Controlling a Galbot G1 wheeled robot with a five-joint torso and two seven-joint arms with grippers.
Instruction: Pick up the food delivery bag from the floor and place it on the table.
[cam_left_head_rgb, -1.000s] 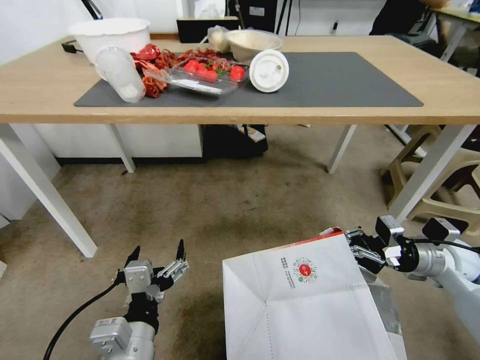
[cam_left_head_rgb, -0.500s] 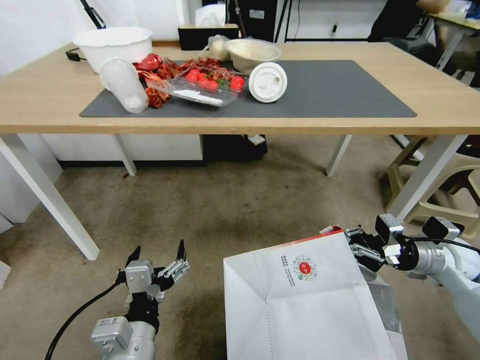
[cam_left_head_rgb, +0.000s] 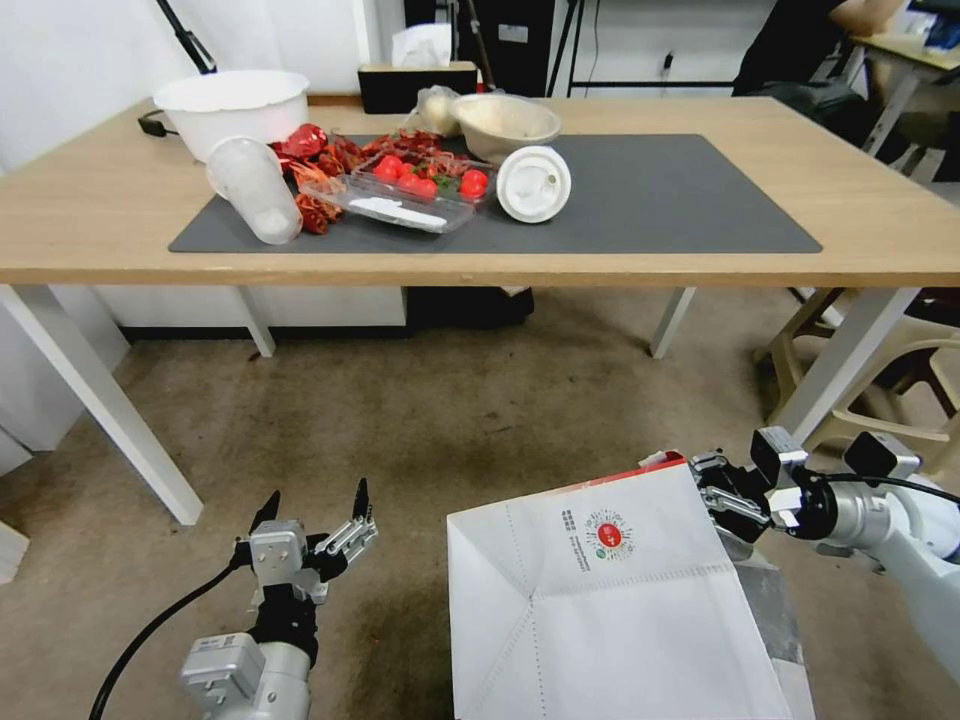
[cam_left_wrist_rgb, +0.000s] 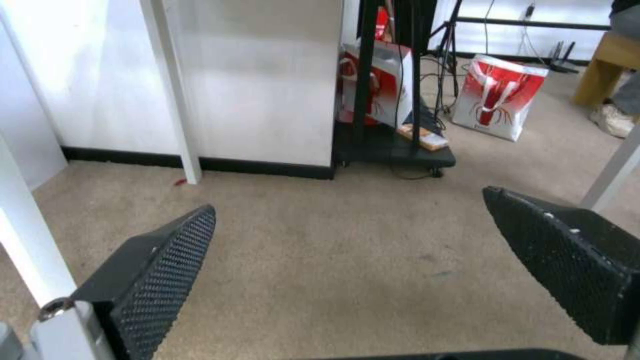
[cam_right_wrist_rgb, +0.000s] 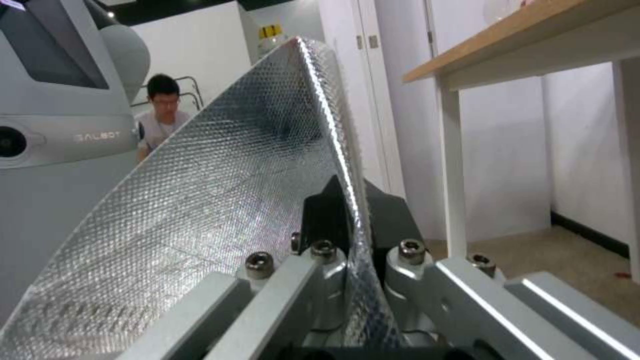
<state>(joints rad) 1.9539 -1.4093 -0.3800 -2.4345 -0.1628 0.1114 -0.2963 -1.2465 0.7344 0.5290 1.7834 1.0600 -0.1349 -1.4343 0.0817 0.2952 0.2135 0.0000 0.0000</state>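
Observation:
The food delivery bag (cam_left_head_rgb: 610, 610) is at the lower right of the head view, white face with a small round red logo toward me, low over the beige floor (cam_left_head_rgb: 430, 420). My right gripper (cam_left_head_rgb: 712, 492) is shut on the bag's upper edge. In the right wrist view its fingers (cam_right_wrist_rgb: 331, 216) pinch the silver foil lining (cam_right_wrist_rgb: 220, 200). My left gripper (cam_left_head_rgb: 312, 505) is open and holds nothing, left of the bag; its black fingers (cam_left_wrist_rgb: 167, 260) stand wide apart over the carpet. The table (cam_left_head_rgb: 880, 250) with the dark grey mat (cam_left_head_rgb: 680, 190) stands ahead.
The mat's left half holds a tipped clear cup (cam_left_head_rgb: 255, 190), a tray of tomatoes (cam_left_head_rgb: 410, 190), a beige bowl (cam_left_head_rgb: 500, 120) and a white lid (cam_left_head_rgb: 533, 183). White table legs (cam_left_head_rgb: 110, 410) flank the floor; a beige stool (cam_left_head_rgb: 860, 340) stands right. Small red-and-white bags (cam_left_wrist_rgb: 497, 97) stand beyond.
The whole head view has shifted: the table sits lower in the picture, so the camera moved. Both grippers and the bag keep their places in the picture.

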